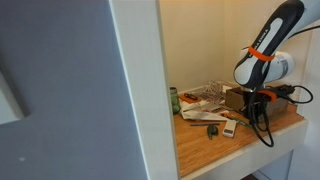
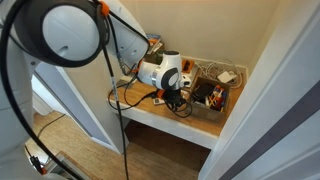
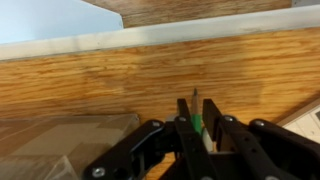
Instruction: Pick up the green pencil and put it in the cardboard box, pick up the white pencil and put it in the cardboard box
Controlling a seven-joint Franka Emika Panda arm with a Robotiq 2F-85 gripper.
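In the wrist view my gripper (image 3: 196, 105) is part open around the green pencil (image 3: 198, 124), which stands between the fingers with its sharpened tip past the fingertips, over the wooden tabletop (image 3: 120, 80). A whitish sliver (image 3: 205, 138) shows beside it between the fingers; I cannot tell what it is. In both exterior views the gripper (image 1: 262, 106) (image 2: 178, 100) hangs just beside the cardboard box (image 1: 236, 98) (image 2: 223, 99). The pencil shows as a thin green line by the fingers in the first exterior view.
An upright green container (image 1: 174, 100) and a small green lump (image 1: 213, 130) sit on the wooden shelf (image 1: 205, 145) among papers. A clear plastic sheet (image 3: 60, 145) lies at the lower left of the wrist view. White walls close in the alcove; cables hang off the arm.
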